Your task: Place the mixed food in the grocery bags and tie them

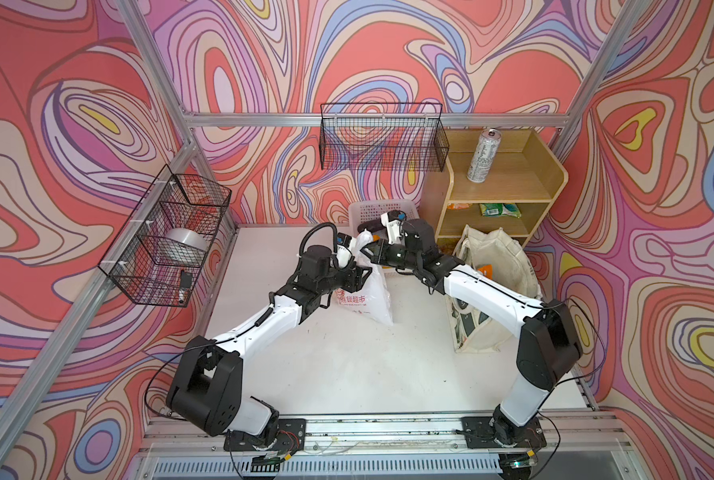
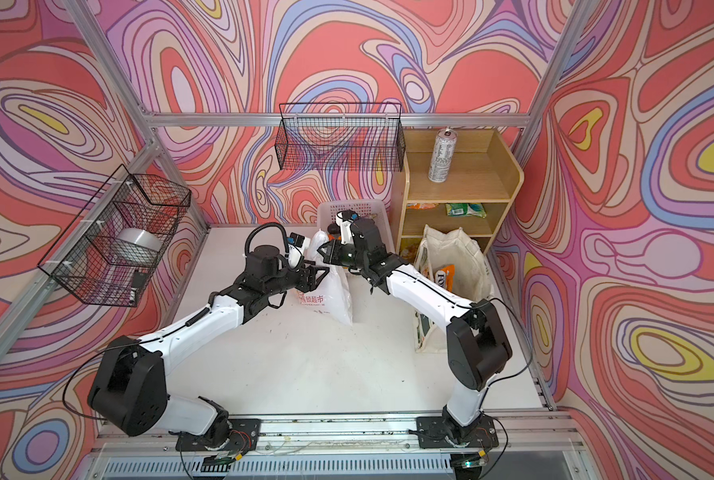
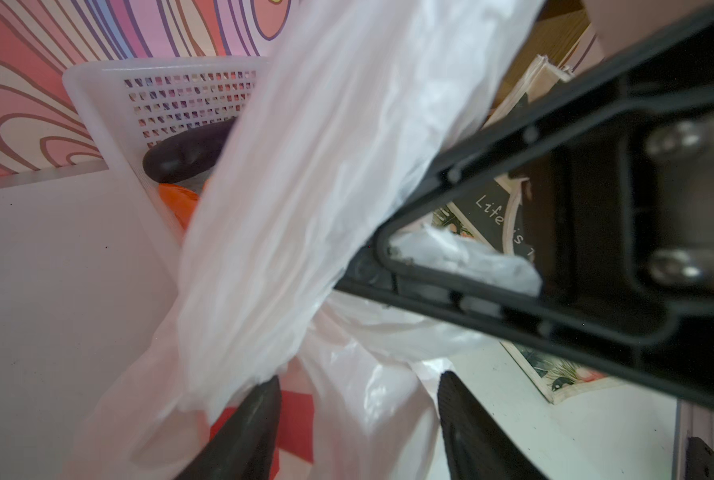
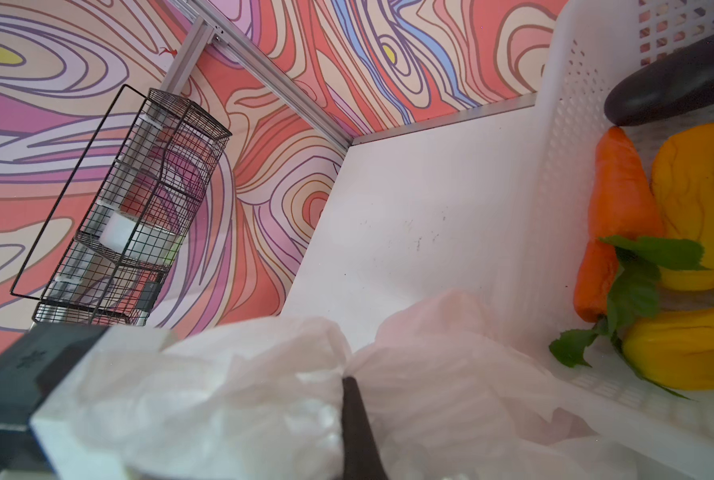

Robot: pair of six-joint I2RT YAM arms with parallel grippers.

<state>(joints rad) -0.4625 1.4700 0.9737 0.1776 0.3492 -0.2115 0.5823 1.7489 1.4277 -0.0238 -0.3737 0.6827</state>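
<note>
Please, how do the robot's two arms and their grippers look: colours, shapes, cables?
Both the left arm and the right arm have smooth white link shells between bulky black joint housings, on black base plates. Thin black cables loop beside them; a ribbed black hose arches at the left wrist. The left gripper and right gripper have tapered black fingers.

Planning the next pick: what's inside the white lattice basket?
A dark eggplant, an orange carrot and two yellow fruits. The right arm and plastic bag cover the rest of the basket.

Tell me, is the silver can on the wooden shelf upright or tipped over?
Upright: in both top views the silver can stands on end on the wooden shelf, lid up.
</note>
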